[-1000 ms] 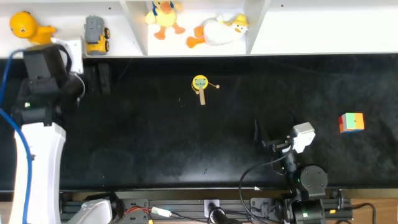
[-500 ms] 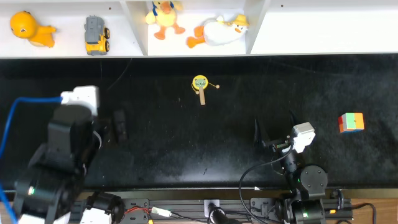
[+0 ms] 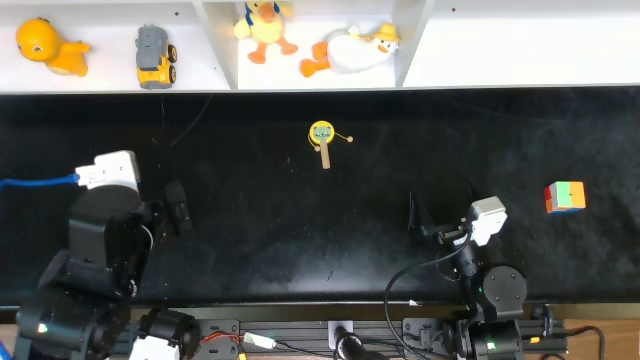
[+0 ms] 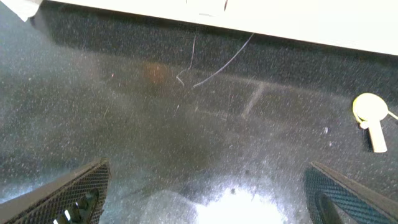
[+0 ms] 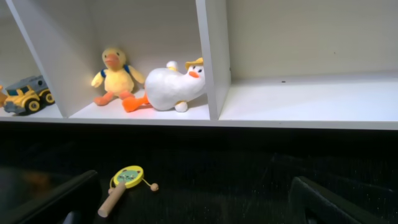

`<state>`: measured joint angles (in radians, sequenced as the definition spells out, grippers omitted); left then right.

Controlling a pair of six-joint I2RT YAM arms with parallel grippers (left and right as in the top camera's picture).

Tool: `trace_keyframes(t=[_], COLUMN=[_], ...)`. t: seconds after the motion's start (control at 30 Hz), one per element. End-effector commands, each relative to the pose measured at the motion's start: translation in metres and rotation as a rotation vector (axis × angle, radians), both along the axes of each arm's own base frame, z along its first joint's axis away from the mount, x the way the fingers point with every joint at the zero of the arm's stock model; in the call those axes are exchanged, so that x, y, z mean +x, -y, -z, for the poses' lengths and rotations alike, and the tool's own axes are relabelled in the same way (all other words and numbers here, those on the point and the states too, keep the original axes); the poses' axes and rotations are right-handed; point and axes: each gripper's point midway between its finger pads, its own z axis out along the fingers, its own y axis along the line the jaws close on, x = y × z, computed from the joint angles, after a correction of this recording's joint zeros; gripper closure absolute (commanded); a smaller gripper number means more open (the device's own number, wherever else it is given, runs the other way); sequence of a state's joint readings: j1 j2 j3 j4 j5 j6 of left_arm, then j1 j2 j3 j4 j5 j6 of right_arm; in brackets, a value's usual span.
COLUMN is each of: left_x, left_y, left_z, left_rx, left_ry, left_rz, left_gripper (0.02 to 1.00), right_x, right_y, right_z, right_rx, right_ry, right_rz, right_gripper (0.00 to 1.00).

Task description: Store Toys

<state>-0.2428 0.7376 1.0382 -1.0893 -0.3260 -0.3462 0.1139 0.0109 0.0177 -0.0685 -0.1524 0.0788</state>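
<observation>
A small toy drum (image 3: 322, 138), a flat round yellow disc with a green face, a straight pale wooden handle and a little bead on a string at its side, lies flat on the black table (image 3: 300, 230). The table's surface is glossy and finely speckled. The drum lies out in the open, apart from both arms.

Just beyond the drum, away from the arm bases, stands a white shelf unit (image 3: 218, 40) of smooth flat panels. In the compartment straight behind the drum sit a soft yellow plush duck (image 3: 265, 28) with orange feet and, beside it, a rounded white plush goose (image 3: 350, 48) in a small yellow hat, lying on its side. In the compartment to the left of that are a hard grey and yellow plastic toy truck (image 3: 155, 55) and, farther from the drum, a glossy orange-yellow rubber duck (image 3: 45, 42).

Well to the right of the drum and nearer the arm bases, a small cube (image 3: 565, 197) with faces of several colours rests on the table.

The left gripper (image 4: 205, 174) is raised high over the table, well to the left of the drum and nearer the bases. Its dark, mesh-textured fingers (image 4: 74, 193) are spread wide with nothing between them. The right gripper (image 5: 193, 183) is to the right of the drum and nearer the bases, facing the drum and the shelf. It is likewise released and holds nothing.
</observation>
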Motion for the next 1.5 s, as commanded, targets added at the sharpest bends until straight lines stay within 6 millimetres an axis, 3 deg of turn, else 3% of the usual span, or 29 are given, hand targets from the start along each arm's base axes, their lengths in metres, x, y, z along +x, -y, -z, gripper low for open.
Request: trace_keyframes(t=[0.03,0.13,0.33,0.5,0.6,0.8,1.03,1.4,1.5], left_x=[0.001,0.0,-0.008,-0.007,-0.003,0.014,0.024,0.025,0.026], left_y=[0.005,0.001,-0.047,-0.056,-0.062,-0.062,-0.05,-0.049,-0.046], left_z=[-0.001,-0.004,-0.025,-0.032,-0.019,0.025,0.066,0.097,0.097], left_rx=[-0.035,0.0,-0.012,0.107,0.128,0.14,0.15,0.146,0.15], left_ry=[0.01,0.026,0.155,0.295,0.409,0.595,0.706,0.642,0.64], left_rz=[0.002,-0.009,-0.229,-0.093,-0.099,-0.065,-0.009,-0.021,-0.002], left_gripper=[0.02,0.02,0.023,0.02,0.02,0.023,0.023,0.02,0.02], right_x=[0.0,0.0,0.0,0.0,0.0,0.0,0.0,0.0,0.0], right_y=[-0.001,-0.001,-0.001,-0.001,-0.001,-0.001,-0.001,-0.001,-0.001], right_z=[0.004,0.003,0.003,0.003,0.003,0.003,0.003,0.003,0.003], right_rx=[0.007,0.007,0.007,0.007,0.007,0.007,0.007,0.007,0.007], right_ry=[-0.003,-0.003,-0.003,-0.003,-0.003,-0.003,-0.003,-0.003,-0.003], right_rz=[-0.007,-0.007,-0.007,-0.007,-0.007,-0.007,-0.007,-0.007,-0.007], right_gripper=[0.005,0.005,0.005,0.007,0.005,0.005,0.005,0.005,0.005])
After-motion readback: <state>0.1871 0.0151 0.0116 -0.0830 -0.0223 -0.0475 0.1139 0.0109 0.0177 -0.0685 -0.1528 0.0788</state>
